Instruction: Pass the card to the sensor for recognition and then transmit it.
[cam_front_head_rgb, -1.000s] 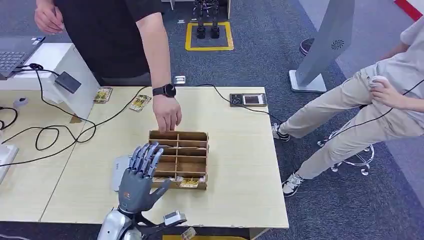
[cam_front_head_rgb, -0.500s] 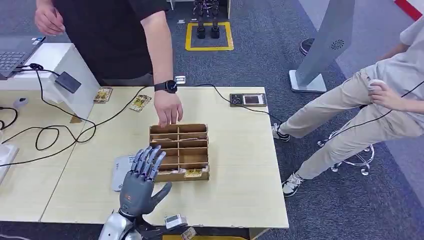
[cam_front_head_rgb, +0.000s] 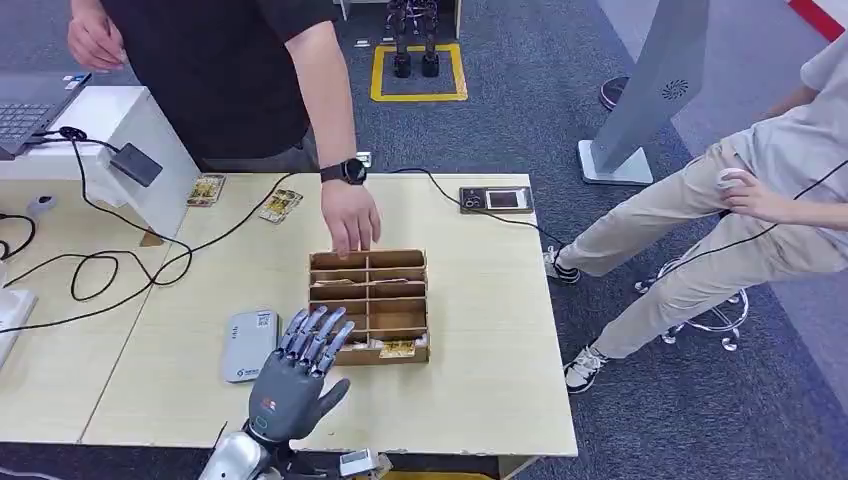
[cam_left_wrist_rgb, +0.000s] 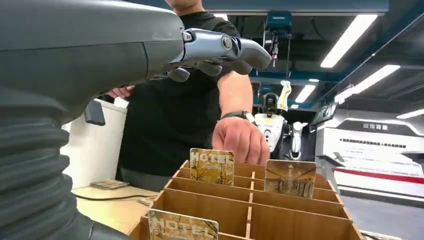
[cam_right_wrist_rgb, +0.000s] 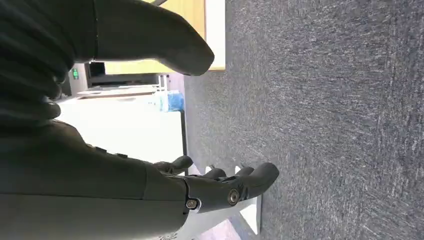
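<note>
The box now sits further to the robot's right on the table than a second ago, shifted by the person's hand, which rests on its far rim. The left hand's shift has uncovered the grey sensor, which lies flat just left of the box. The left hand has slid right with it and hovers at the box's near left corner, fingers spread and straight, holding nothing.

A card stands in the near row of the box (a second yellowish one lies beside it, too small to read). From the left wrist view, cards printed "HOTEL" stand upright in the compartments, with the person's hand behind them on the back rim. Two more cards lie flat at the far edge of the table.

The right hand hangs over grey carpet, fingers loosely apart, thumb clear of them, empty.
</note>
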